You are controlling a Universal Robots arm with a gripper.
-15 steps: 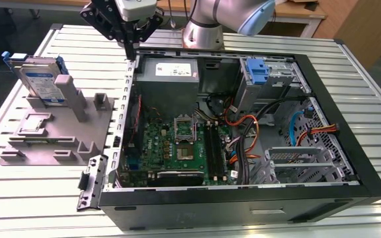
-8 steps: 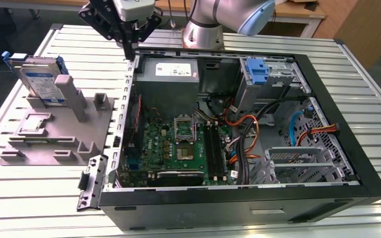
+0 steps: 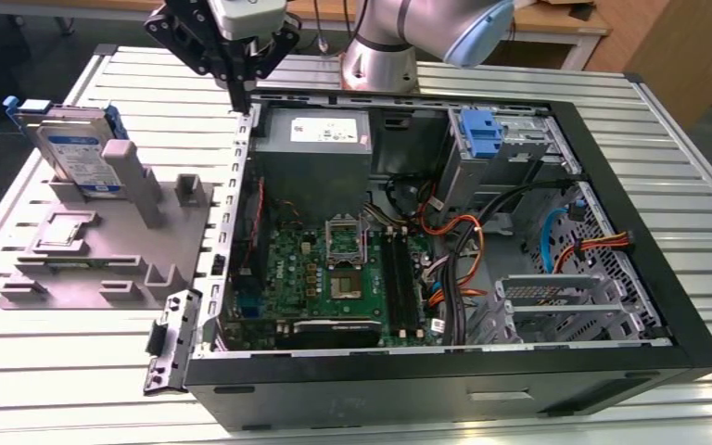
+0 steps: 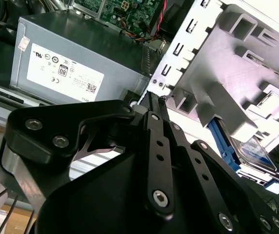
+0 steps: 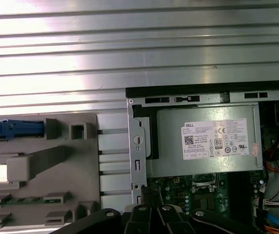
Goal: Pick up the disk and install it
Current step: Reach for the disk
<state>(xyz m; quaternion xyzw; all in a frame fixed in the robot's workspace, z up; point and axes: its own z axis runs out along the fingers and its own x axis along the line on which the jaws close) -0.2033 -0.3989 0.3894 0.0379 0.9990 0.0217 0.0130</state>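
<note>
**End effector at the case rim; disk parked in its fixture**

The end effector hangs with its black fingers clenched together, grasping nothing. Its tips sit just over the rim of the open computer case, beside the grey power supply. In the exterior view, the disk stands upright in a grey fixture at about 8 o'clock from the end effector, well apart from it. Fixture and case rest on the ribbed metal tabletop.
</note>
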